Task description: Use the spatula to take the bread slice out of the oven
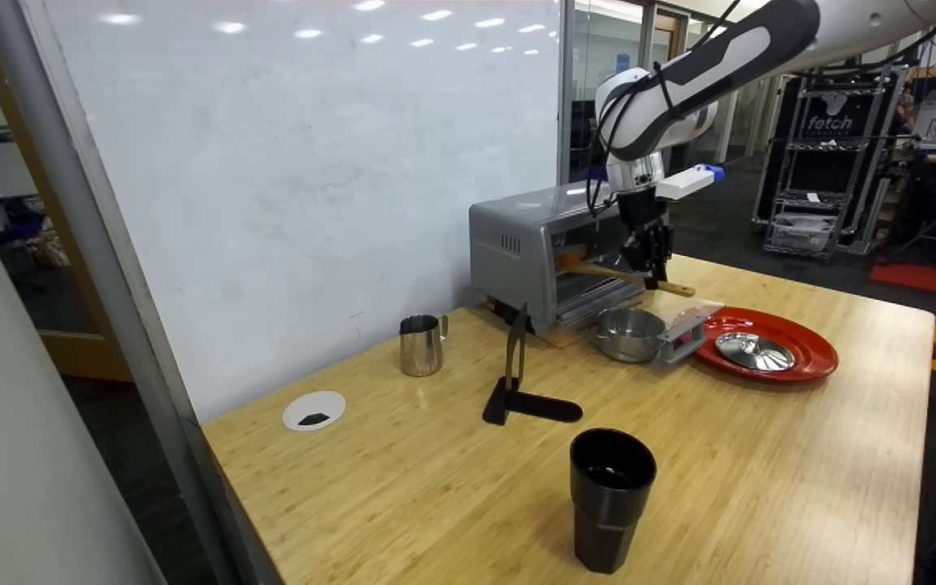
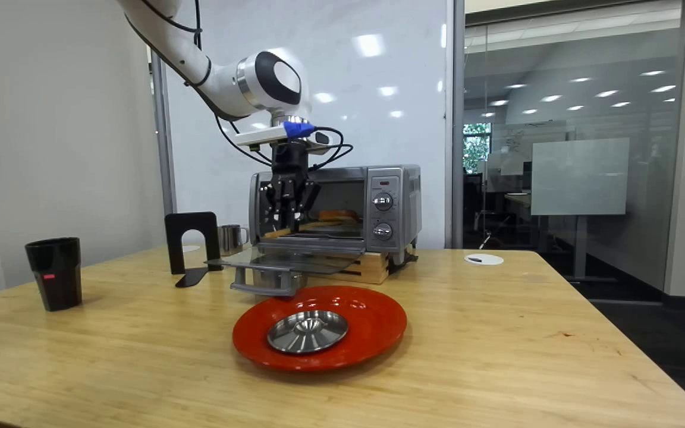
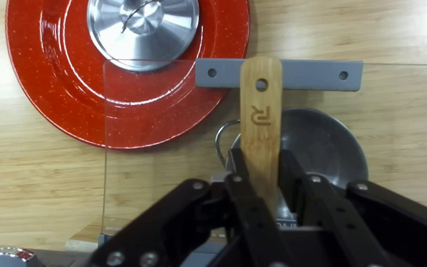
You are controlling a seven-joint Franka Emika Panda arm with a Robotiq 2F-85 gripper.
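jaws gripping spatula (image 3: 261,126) handle | far end inside oven (image 1: 513,252) mouth | lowered glass door (image 2: 319,260) overhangs plate (image 3: 43,92) edge

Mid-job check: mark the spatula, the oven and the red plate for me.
Spatula (image 3: 261,129): in the wrist view, on its wooden handle.
Oven (image 1: 513,272): in an exterior view, on its grey side wall.
Red plate (image 2: 373,326): in an exterior view, on its bare red surface.
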